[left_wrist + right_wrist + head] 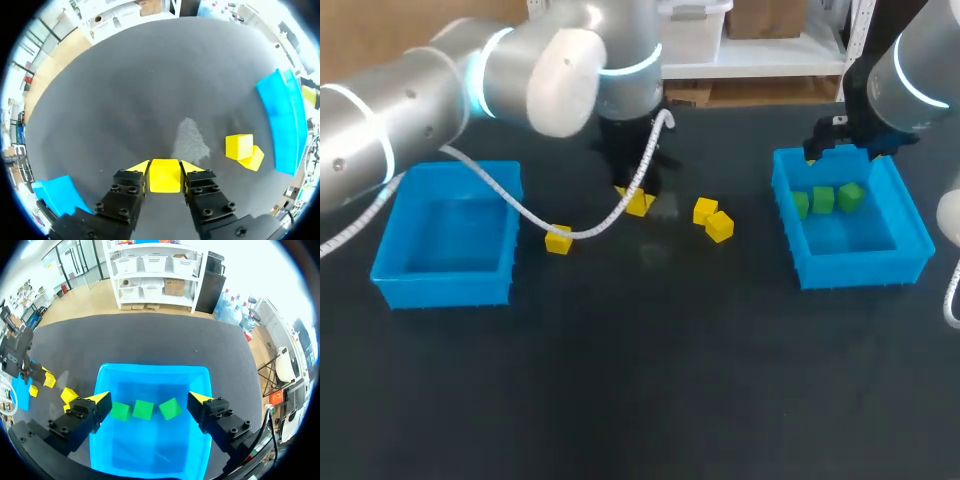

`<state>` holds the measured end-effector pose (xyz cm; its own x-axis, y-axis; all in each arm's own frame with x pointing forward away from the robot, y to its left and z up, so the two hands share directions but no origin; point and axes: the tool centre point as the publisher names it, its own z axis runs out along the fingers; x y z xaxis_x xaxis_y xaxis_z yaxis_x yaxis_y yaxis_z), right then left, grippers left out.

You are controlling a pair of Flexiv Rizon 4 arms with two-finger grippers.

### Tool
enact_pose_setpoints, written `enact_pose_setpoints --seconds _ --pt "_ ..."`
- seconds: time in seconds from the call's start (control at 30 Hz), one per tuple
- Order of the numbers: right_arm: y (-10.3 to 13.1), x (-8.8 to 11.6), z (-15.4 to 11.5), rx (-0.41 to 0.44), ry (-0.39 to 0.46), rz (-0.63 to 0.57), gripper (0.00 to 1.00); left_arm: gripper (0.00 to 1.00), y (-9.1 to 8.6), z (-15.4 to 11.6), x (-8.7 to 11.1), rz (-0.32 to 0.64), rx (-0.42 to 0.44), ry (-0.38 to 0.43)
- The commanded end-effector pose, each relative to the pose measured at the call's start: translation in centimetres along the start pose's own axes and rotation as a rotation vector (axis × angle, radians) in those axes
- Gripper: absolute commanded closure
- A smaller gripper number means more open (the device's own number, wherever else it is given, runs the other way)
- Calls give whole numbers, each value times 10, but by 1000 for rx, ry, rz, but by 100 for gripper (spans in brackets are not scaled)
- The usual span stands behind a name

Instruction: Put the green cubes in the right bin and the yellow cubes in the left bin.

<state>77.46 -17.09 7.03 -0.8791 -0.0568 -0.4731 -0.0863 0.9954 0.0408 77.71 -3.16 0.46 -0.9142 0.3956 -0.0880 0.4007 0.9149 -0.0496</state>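
My left gripper is down on the table's middle, its fingers pressed on both sides of a yellow cube. Two more yellow cubes lie touching to its right, and another yellow cube lies near the left bin. Three green cubes sit in a row inside the right bin. Above that bin's far rim hangs my right gripper, open and holding nothing.
A white cable from my left arm droops over the table between the left bin and the middle cubes. The left bin holds nothing that I can see. Bare dark table stretches along the front.
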Motion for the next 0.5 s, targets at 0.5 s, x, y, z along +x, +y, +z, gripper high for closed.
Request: enact_pose_setpoints --seconds 0.5 --pt "0 1 -1 2 -3 0 0 100 99 -111 18 29 -20 -180"
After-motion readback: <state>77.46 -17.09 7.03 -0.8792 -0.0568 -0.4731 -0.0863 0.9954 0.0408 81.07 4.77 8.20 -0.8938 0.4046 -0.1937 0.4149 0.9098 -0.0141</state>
